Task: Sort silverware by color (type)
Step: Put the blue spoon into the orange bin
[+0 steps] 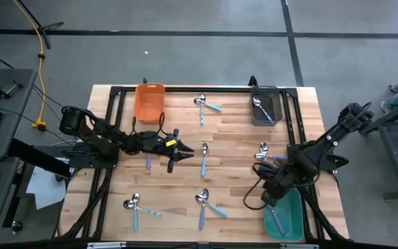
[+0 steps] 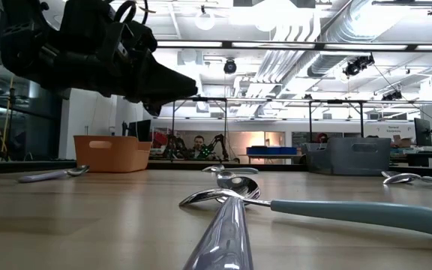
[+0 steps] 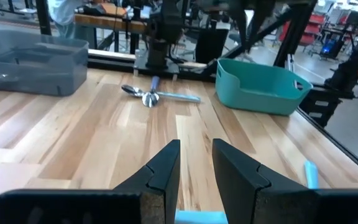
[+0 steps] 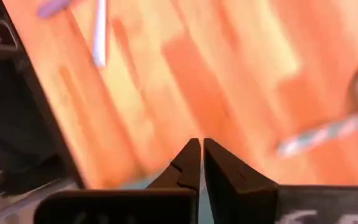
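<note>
The silverware lies scattered over the wooden counter (image 1: 233, 138) in pairs and singles. One pair (image 1: 205, 105) sits at the far middle, between the orange bin (image 1: 150, 101) and the grey bin (image 1: 265, 105). A single spoon (image 1: 204, 156) lies at the centre. Another pair (image 1: 137, 206) rests at the near left, and a third pair (image 1: 205, 201) at the near middle, its handles crossed. A further pair (image 1: 262, 151) lies at the right, just beside the right arm. One spoon (image 1: 261, 108) rests inside the grey bin, and one purple-blue-handled piece (image 1: 276, 220) lies in the teal bin (image 1: 292, 218) at the near right corner.

The left pincer (image 1: 174, 153) hangs over the counter left of centre, near the single spoon; its fingers (image 3: 166, 168) stand partly apart with nothing between them. In its wrist view a light-blue handle end (image 3: 199, 216) shows directly below the fingers.

The right pincer (image 1: 271, 194) sits at the far edge of the teal bin, fingers (image 4: 191, 163) pressed together and empty.
</note>
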